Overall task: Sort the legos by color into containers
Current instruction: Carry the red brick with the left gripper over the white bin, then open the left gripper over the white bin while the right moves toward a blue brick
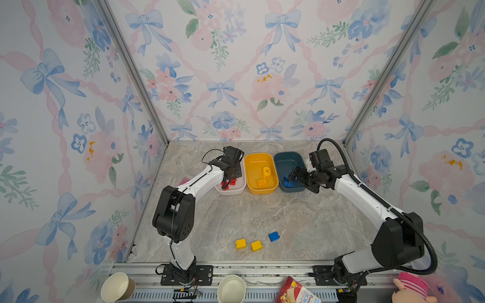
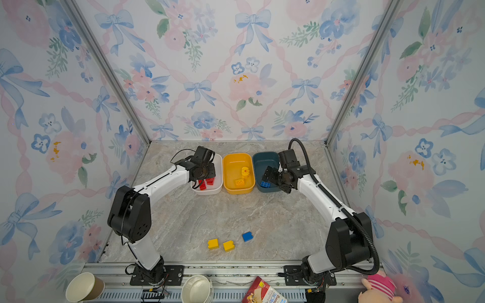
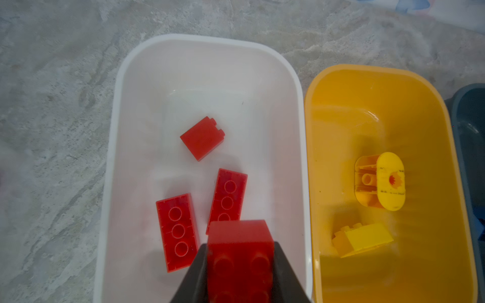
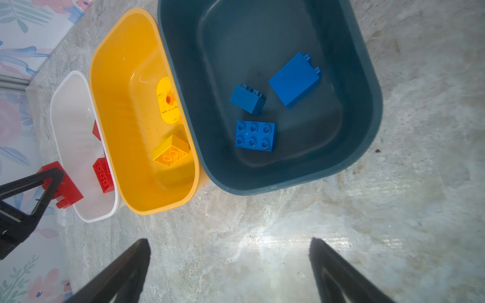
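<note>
Three red legos (image 3: pixel 178 232) lie in the white tub (image 3: pixel 210 42); a fourth red brick (image 3: pixel 238 236) is clamped in the left gripper (image 3: pixel 240 262) above them. The yellow tub (image 3: pixel 367 72) holds two yellow pieces (image 3: pixel 362 240), the teal tub (image 4: pixel 372 105) three blue bricks (image 4: pixel 256 136). The right gripper (image 4: pixel 230 244), jaws wide apart, seemingly hangs just short of it. Loose on the table (image 1: pixel 262 215): two yellow bricks (image 1: pixel 240 243), one blue brick (image 1: pixel 274 236).

The white tub (image 3: pixel 210 43) holds three red bricks (image 3: pixel 177 232), with a fourth red brick (image 3: pixel 240 236) pinched above it in the left gripper (image 3: pixel 240 245). The yellow tub (image 3: pixel 367 69) holds a rounded yellow piece (image 3: pixel 391 181) and a yellow brick (image 3: pixel 364 240); the teal tub (image 4: pixel 374 86) holds three blue bricks (image 4: pixel 255 136). Two yellow bricks (image 1: pixel 240 243) and one blue brick (image 1: pixel 274 236) lie loose, well apart from the tubs.
</note>
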Available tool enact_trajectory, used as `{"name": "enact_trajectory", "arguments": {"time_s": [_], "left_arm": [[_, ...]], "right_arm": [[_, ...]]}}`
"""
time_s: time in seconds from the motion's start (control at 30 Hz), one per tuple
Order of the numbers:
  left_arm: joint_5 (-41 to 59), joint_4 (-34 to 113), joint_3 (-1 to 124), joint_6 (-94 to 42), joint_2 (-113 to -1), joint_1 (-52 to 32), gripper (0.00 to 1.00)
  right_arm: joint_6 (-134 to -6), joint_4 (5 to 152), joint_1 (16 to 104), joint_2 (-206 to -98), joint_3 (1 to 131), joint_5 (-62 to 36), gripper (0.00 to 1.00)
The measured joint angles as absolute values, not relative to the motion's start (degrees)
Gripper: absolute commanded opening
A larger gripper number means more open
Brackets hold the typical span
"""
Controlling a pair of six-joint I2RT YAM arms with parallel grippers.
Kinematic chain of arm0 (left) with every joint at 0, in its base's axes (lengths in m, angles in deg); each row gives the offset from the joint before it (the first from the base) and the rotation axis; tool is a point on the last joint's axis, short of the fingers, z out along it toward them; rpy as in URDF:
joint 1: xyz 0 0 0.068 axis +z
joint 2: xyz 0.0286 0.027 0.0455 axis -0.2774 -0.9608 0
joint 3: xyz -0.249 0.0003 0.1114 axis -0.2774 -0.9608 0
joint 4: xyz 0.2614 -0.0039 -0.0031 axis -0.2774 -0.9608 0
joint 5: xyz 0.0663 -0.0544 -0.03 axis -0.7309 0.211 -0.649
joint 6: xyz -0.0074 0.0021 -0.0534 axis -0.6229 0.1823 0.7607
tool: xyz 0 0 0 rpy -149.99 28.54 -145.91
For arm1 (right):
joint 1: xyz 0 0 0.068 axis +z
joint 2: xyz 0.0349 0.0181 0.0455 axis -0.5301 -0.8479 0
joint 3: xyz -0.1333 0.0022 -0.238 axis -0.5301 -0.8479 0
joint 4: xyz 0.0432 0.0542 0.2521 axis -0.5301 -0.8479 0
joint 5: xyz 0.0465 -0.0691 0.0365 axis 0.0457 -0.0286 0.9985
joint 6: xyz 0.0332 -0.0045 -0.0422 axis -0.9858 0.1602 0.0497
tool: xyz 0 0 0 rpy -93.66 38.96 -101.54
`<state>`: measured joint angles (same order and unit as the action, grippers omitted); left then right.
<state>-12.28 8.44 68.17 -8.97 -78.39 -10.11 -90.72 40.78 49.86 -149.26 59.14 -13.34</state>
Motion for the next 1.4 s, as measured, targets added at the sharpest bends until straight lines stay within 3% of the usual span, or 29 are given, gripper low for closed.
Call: {"name": "enact_trajectory", "arguments": {"time_s": [0.1, 0.23, 0.33, 0.93, 1.4], "left_arm": [[-11.69, 8.4, 68.44, -9.49, -80.08, -10.95, 0.26], [-11.25, 8.53, 68.92, -9.62, -81.37, -11.97, 0.45], [-11.1, 8.86, 68.92, -9.82, -81.61, -12.34, 0.53], [-11.01, 11.78, 65.97, -8.77, -77.1, -12.34, 0.73], [-7.95, 18.84, 51.02, -5.95, -63.68, -12.34, 0.85]], "right_arm": [[-90.72, 40.7, 49.86, -148.91, 59.14, -13.34, 0.97], [-90.72, 40.5, 49.86, -148.91, 59.09, -13.32, 0.97], [-90.72, 40.3, 49.86, -148.91, 59.07, -13.32, 0.97], [-87.97, 37.2, 55.39, -147.88, 54.68, -13.74, 0.97], [-82.57, 34.4, 71.89, -143.53, 47.55, -16.93, 0.97]]}}
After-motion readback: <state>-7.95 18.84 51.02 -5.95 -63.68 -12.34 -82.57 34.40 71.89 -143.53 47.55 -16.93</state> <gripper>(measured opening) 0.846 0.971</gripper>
